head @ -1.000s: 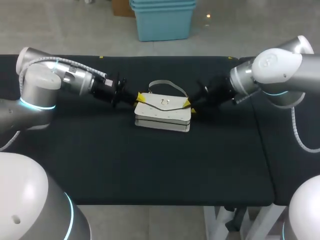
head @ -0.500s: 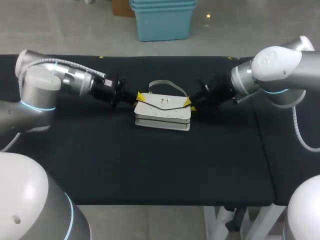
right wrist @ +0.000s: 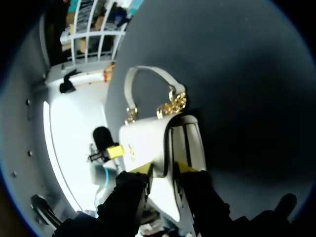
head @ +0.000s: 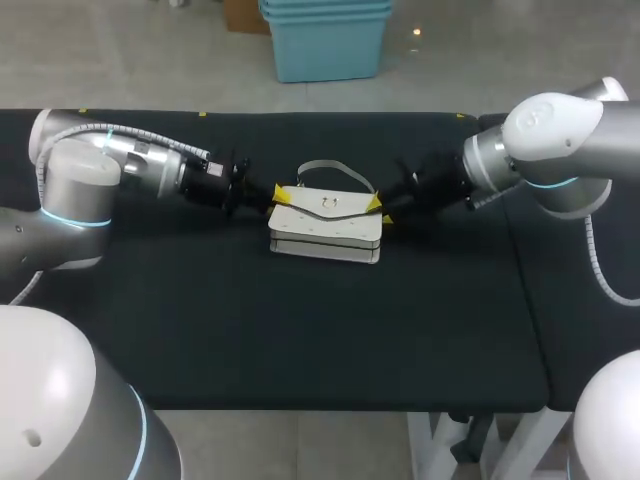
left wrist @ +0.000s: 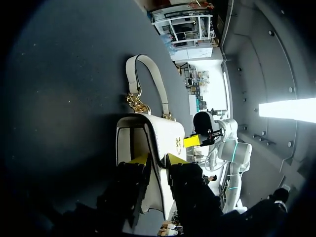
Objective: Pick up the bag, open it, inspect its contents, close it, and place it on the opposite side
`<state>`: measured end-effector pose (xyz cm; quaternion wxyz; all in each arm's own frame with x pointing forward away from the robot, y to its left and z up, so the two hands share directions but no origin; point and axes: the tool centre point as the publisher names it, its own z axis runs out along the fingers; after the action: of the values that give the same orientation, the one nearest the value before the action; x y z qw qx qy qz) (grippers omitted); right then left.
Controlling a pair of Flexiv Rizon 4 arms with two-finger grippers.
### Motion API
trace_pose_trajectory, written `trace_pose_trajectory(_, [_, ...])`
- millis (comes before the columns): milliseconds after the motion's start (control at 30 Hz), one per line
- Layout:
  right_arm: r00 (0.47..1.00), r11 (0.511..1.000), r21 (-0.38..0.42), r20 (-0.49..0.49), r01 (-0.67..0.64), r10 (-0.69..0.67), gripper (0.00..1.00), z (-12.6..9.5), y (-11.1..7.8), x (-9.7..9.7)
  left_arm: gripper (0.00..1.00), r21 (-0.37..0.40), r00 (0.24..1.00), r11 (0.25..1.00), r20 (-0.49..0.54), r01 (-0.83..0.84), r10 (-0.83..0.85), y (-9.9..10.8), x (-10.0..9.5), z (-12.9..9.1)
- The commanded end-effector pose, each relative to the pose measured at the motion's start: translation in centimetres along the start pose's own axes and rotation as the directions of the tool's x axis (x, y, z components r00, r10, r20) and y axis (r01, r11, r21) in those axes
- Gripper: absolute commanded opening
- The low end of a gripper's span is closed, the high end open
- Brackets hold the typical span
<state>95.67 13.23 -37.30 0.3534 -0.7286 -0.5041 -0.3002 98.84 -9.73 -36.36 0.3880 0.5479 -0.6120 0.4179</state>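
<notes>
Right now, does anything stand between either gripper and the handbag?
Nothing visible does. The left gripper and the right gripper each pinch one end of the flap of the white handbag, with fingers touching it from both sides.

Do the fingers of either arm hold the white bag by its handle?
No, the handle lies free behind the bag, while the left fingers and right fingers pinch the flap's two ends.

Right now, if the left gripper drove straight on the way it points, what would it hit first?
The bag: the left gripper has the bag's near end pinched between its fingers, so it would push into the bag's body at once. At the far end sits the right gripper.
</notes>
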Motion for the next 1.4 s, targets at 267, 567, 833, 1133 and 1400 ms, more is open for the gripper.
trace_pose_trajectory(267, [0.998, 0.999, -0.040, 0.055, 0.022, -0.020, 1.00, -2.9, -0.2, -0.5, 0.92, 0.031, 1.000, 0.999, 0.016, -0.028, 0.027, 2.0, 1.3, -1.5])
trace_pose_trajectory(567, [0.987, 0.995, -0.090, 0.161, 0.035, -0.020, 1.00, -5.9, 0.2, -2.3, 0.43, 0.023, 0.999, 0.999, 0.030, -0.040, 0.040, 3.4, 1.7, -1.6])
trace_pose_trajectory(833, [0.971, 0.992, -0.113, 0.237, 0.058, -0.030, 1.00, -8.0, 0.6, -2.9, 0.37, 0.001, 0.998, 1.000, 0.064, -0.024, 0.023, 3.5, 1.4, -0.7])
trace_pose_trajectory(1133, [0.937, 0.988, -0.108, 0.343, 0.114, -0.071, 1.00, -10.1, 1.7, -3.5, 0.12, 0.013, 0.994, 1.000, 0.110, 0.008, -0.009, 3.2, 0.5, -0.9])
trace_pose_trajectory(1400, [0.863, 0.980, -0.049, 0.483, 0.195, -0.148, 1.00, -11.9, 2.7, -4.1, 0.00, 0.003, 0.990, 1.000, 0.141, 0.021, -0.021, 2.1, -0.1, -1.0])
